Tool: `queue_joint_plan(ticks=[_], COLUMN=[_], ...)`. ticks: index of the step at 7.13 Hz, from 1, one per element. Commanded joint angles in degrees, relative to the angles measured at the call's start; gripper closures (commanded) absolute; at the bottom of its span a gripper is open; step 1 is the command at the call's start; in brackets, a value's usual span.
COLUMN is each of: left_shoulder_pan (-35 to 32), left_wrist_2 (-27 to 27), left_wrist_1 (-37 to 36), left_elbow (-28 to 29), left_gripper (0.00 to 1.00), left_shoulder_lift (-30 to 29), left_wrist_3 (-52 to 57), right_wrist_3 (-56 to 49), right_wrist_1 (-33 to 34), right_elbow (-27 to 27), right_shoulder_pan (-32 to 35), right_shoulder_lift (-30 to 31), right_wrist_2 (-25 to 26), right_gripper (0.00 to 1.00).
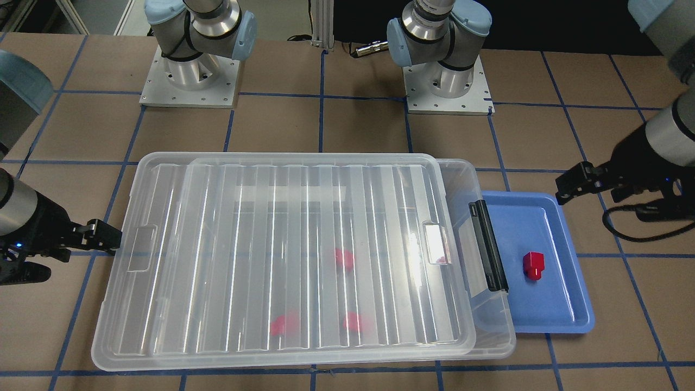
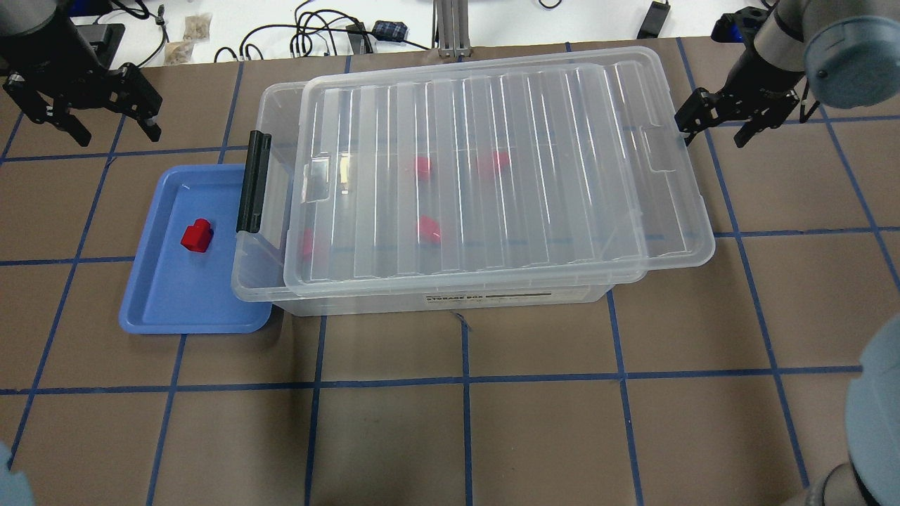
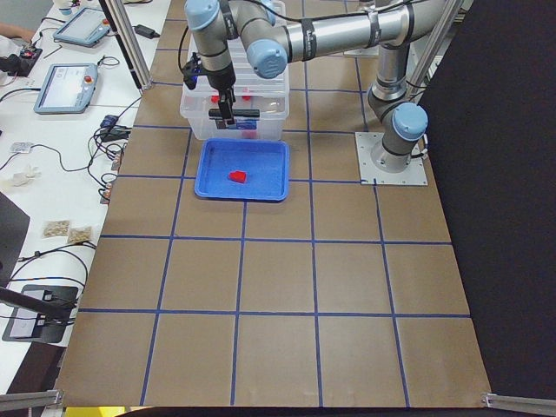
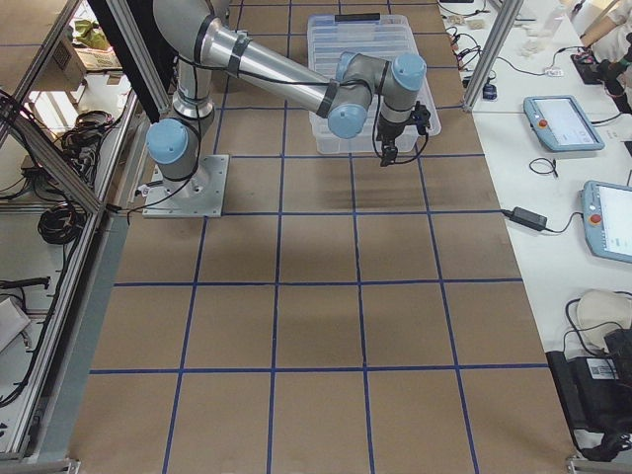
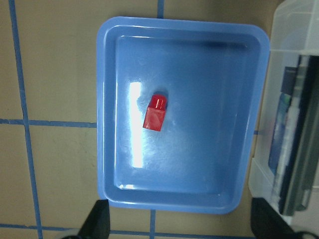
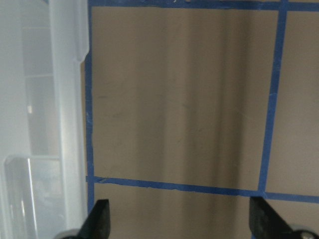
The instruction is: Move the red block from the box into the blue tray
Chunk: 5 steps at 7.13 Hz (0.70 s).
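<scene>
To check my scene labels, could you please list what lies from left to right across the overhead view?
Left gripper → red block, in the blue tray → black latch → box lid → right gripper.

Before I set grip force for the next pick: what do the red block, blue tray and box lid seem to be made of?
Red block: likely hard, glossy moulded plastic, given crisp edges and a small highlight. Blue tray: smooth semi-gloss plastic, probably; a light streak reflects off its floor. Box lid: seemingly thin translucent ribbed plastic; blocks inside show blurred through it.
</scene>
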State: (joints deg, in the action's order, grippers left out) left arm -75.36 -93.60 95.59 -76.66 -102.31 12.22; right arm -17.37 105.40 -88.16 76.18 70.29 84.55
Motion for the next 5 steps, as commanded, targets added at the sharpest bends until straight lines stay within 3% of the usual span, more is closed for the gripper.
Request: queue_joint_plan(ticks=[1,3,5], left_shoulder_pan=[-6.00,-9.35,-11.99], left_wrist_2=[0.25,0.61,0.61], left_wrist_1=[0.74,0.04,0.04], left_elbow=[-1.81,-6.46,-7.27], left_gripper=[0.00,0.00,0.00], left_shoulder_lift=[4.21,5.80,6.86], left_wrist_3=[-4.56,-6.41,-6.42], right_wrist_3=[4.87,4.37,4.01], right_wrist_1=[0.16,1.99,1.04], right_elbow=[0.18,1.06,4.64], right_shoulder_pan=[4.48,4.76,4.33], right_shoulder_lift=[0.20,0.12,0.98], right_wrist_2=[0.09,0.87,1.58], right_gripper=[0.00,0.00,0.00])
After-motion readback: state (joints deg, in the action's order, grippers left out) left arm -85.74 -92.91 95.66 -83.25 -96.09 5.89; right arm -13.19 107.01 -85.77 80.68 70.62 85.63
